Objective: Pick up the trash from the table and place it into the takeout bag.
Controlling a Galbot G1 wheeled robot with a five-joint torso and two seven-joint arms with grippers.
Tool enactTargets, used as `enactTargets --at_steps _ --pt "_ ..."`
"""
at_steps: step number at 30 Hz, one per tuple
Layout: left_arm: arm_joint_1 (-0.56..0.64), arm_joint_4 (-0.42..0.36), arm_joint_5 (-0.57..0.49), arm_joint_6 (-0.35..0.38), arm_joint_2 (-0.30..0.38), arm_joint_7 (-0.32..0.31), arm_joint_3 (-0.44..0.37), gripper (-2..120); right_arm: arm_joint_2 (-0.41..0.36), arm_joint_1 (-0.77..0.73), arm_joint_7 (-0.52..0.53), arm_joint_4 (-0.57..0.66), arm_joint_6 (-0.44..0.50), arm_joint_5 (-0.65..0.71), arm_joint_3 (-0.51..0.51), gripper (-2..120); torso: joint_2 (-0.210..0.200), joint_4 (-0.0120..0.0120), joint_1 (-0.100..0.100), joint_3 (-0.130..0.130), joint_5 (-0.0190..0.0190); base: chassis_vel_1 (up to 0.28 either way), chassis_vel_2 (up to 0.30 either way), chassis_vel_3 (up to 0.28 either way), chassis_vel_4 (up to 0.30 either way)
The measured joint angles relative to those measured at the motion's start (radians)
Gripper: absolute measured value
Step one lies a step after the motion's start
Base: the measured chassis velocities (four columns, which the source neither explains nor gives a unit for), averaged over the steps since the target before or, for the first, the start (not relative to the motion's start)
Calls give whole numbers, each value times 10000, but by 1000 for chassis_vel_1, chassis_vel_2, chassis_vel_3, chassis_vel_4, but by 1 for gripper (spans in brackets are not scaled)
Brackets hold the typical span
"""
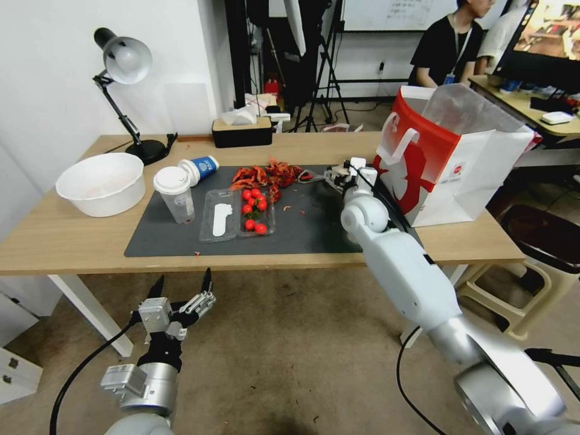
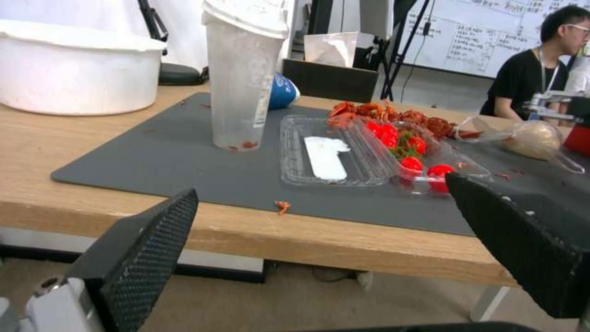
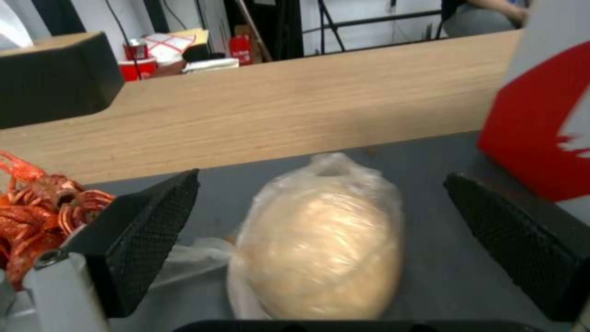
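Bagged bun (image 3: 320, 244) between crayfish shells (image 3: 43, 207), takeout bag (image 3: 541, 124)

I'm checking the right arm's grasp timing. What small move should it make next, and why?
Probably lower the right gripper further forward, still open: its jaws aren't yet around the plastic-wrapped bun lying on the mat, beside the takeout bag.

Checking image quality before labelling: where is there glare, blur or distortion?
Head view: wide-angle bend, table edges curve. Left wrist view: soft, own fingers blurred. Right wrist view: glare on the plastic-wrapped bun, background out of focus.
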Motion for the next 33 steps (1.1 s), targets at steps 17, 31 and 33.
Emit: enactTargets --at_steps 17,31,33 --pt "-18 189 -101 -196 88 -37 -48 100 937 668 301 -1626 -853 -507 224 100 2 0 0 -1 1 0 0 0 0" --pt "-69 233 -89 -224 83 -42 -16 100 654 333 136 -1358 -911 -166 369 67 2 -1 -2 -1 2 0 0 0 0" --pt "-68 236 -85 -228 83 -44 -16 100 631 311 115 -1332 -875 -168 370 66 2 0 -2 0 2 0 0 0 0"
